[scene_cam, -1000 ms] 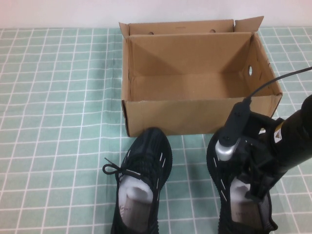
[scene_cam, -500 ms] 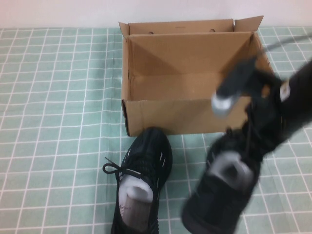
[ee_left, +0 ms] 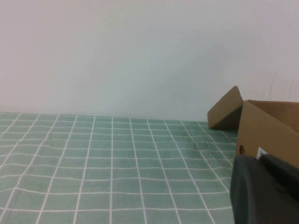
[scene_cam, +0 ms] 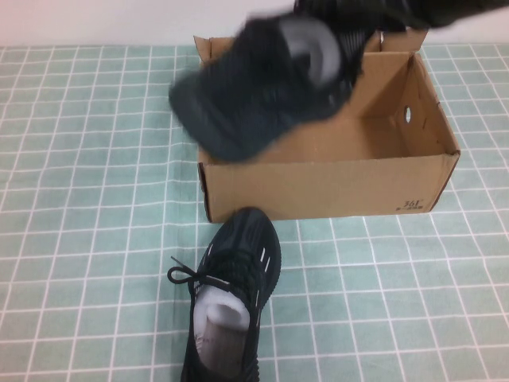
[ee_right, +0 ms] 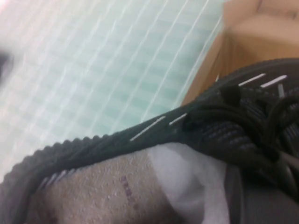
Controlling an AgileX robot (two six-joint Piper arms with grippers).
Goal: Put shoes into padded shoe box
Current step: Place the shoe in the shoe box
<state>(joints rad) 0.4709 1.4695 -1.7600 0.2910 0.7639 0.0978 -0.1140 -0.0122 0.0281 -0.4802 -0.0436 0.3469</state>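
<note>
One black sneaker [scene_cam: 254,87] hangs tilted and blurred in the air over the left part of the open brown shoe box [scene_cam: 318,187]. My right gripper [scene_cam: 358,20] holds it from the top edge of the high view and is shut on its collar. The right wrist view shows that shoe's laces and white dashes [ee_right: 224,121] close up, with the box [ee_right: 252,42] behind. The other sneaker [scene_cam: 235,270] lies on the cloth in front of the box, toe toward it. My left gripper [ee_left: 264,191] shows only in the left wrist view, low beside the box [ee_left: 268,126].
A green checked cloth [scene_cam: 87,199] covers the table. A white wall [ee_left: 140,51] runs behind it. The box flaps [scene_cam: 406,38] stand up at the back.
My right gripper has lifted the right-hand sneaker off the cloth and swung it up and leftward over the box. The other sneaker has not moved.
</note>
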